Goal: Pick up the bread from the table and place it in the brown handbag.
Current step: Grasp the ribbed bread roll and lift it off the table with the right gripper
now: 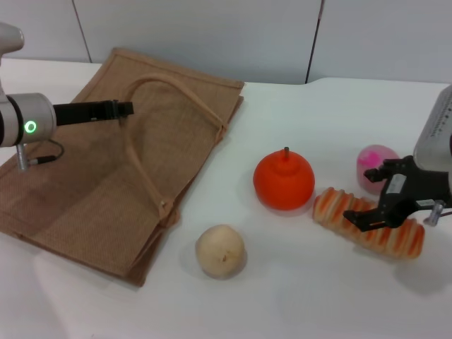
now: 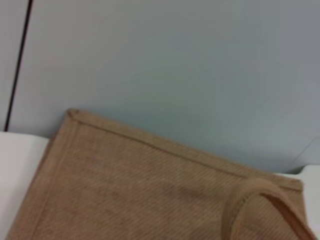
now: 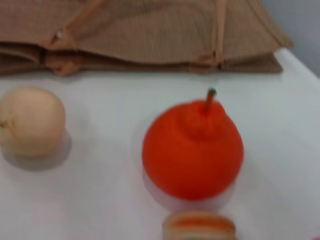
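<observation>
Bread (image 1: 369, 222) lying crosswise under our right gripper (image 1: 381, 212), whose open fingers we are straddling across its long axis, left arm far off.

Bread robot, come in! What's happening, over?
Right gripper open, over the bread on the table, not gripping yet. Left gripper above the flat brown handbag by its handle. Orange fruit sits between bread and bag.

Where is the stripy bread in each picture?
Head view: the bread lies low on the right, under the right tool.
Left wrist view: not in it.
Right wrist view: only its end shows at the bottom edge.
Shared landmark: the orange fruit beside it.
</observation>
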`<action>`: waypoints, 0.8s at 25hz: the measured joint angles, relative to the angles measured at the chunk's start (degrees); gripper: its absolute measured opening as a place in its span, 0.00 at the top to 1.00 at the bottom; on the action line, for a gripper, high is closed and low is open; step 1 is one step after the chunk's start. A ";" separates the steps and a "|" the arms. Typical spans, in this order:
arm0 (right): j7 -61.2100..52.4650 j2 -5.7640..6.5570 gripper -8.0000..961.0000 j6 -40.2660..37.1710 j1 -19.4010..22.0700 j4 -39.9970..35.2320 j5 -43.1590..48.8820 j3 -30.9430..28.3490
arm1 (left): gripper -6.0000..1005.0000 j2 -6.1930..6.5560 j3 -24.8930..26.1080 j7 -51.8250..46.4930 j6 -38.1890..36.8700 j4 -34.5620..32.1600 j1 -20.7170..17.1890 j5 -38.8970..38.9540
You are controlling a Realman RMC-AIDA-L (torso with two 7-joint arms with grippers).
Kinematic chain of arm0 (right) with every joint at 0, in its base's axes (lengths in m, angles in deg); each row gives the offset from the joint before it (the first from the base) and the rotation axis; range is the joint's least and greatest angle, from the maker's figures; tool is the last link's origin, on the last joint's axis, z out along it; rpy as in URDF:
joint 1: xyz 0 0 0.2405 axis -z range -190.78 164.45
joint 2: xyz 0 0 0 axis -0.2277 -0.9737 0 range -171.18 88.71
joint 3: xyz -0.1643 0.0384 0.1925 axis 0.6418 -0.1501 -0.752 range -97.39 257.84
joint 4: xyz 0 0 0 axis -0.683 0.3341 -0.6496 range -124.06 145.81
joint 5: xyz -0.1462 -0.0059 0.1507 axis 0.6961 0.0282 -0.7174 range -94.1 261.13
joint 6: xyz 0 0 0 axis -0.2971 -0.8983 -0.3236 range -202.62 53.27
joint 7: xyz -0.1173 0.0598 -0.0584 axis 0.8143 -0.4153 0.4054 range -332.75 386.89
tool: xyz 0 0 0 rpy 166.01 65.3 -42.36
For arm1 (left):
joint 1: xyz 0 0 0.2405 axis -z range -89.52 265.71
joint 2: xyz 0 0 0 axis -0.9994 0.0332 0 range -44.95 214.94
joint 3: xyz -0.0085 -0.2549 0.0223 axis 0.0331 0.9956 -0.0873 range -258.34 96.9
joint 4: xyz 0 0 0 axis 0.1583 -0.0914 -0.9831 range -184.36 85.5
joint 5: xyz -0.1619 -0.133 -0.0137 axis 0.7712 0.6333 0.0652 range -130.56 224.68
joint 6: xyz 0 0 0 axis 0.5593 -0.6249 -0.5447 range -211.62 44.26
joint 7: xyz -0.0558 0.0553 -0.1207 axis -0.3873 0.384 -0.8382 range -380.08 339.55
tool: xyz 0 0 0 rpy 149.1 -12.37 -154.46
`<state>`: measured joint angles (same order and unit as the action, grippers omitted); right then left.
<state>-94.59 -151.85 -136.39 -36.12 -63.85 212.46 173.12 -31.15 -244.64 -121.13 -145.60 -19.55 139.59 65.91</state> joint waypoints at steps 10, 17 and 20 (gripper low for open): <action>-0.19 0.01 0.18 -3.73 -3.87 6.73 1.22 -1.05 | 0.87 0.04 0.01 0.40 -0.86 0.10 -0.17 0.73; -0.30 -0.42 0.19 -4.10 -6.37 10.81 2.51 -1.35 | 0.87 0.21 -0.06 1.96 -6.05 0.65 -0.58 4.13; -0.30 -0.44 0.19 -4.02 -6.40 10.96 2.54 -1.38 | 0.87 0.43 -0.08 3.17 -11.20 2.05 -1.38 7.46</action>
<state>-94.89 -152.29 -140.40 -42.52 -52.89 215.00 171.74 -30.72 -244.72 -117.96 -156.80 -17.50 138.21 73.37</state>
